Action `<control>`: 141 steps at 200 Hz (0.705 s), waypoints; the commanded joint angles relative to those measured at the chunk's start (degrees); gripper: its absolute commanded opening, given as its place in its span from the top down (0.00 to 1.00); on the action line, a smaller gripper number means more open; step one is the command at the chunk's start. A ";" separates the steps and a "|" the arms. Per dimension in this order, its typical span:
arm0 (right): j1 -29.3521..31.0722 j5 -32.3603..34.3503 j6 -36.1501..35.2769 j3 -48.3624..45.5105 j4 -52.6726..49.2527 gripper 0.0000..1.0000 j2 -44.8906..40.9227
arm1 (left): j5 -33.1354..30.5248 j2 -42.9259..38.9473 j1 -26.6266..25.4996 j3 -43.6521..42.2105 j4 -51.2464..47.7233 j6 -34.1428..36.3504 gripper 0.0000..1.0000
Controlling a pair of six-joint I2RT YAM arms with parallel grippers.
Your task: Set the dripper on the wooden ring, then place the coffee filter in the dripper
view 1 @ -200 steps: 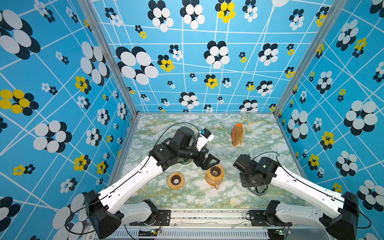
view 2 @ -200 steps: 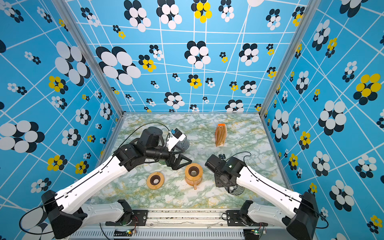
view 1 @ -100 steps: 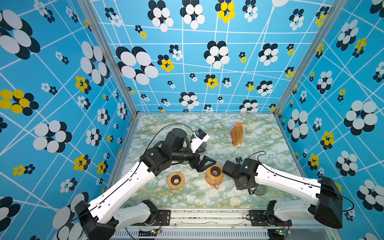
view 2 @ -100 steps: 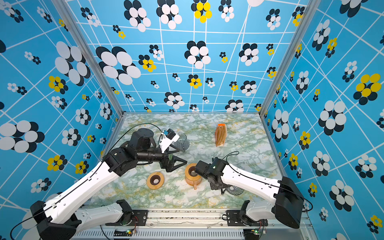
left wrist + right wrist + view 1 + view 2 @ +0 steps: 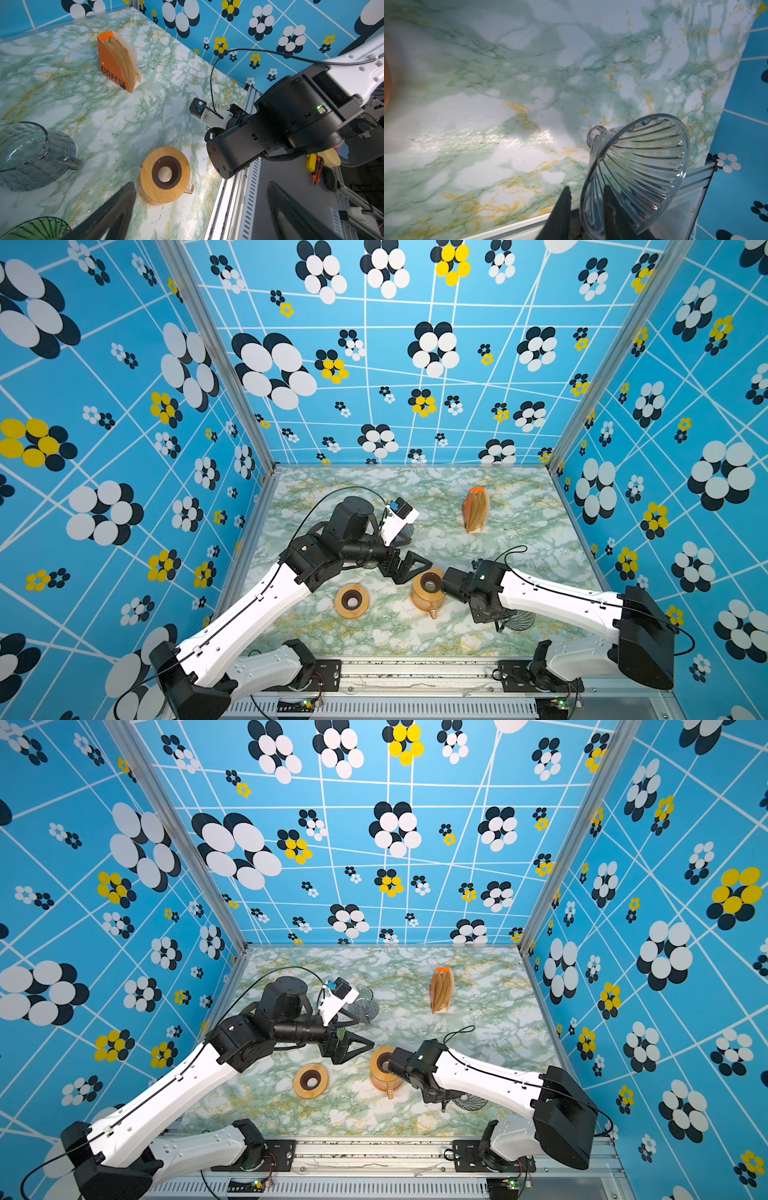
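1. Right wrist view tells it best: the right claw (image 5: 586,188) sits astride the rim of the clear ribbed dripper (image 5: 643,162), one finger outside the glass and one inside. The jaws are narrow, but I honestly can't tell if they're biting the rim or just bracketing it.
2. That dripper is tilted, mouth toward the claw, at the front right of the bench (image 5: 374,497), close to the front rail.
3. The left claw (image 5: 200,185) is spread wide with nothing in it. It hangs over the middle of the bench, just beside a wooden-lidded cup (image 5: 417,599).
4. The coffee filters (image 5: 124,56) stand on edge in an orange box (image 5: 475,512) marked COFFEE. It's toward the back, right of centre, well apart from both claws. No filter is out of the box yet.
5. What the next move turns on, I reckon, is that the box lies behind and to the right of the left claw. Its long side runs roughly front to back and the top is open.
6. The left arm is the free one and looks about as near as the right. My guess is it plucks a filter from above, pinching across the thin edges.
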 commanded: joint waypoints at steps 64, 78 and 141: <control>0.71 4.57 1.27 -0.61 -0.91 0.77 3.80 | 1.78 0.64 0.36 -0.69 1.55 -0.79 0.01; 0.91 5.58 1.33 -0.27 -1.36 0.78 4.74 | 1.69 0.77 0.32 -0.70 1.50 -0.79 0.01; 1.99 8.09 1.80 0.93 -2.21 0.85 8.12 | 1.60 0.70 0.23 -0.85 1.46 -0.79 0.01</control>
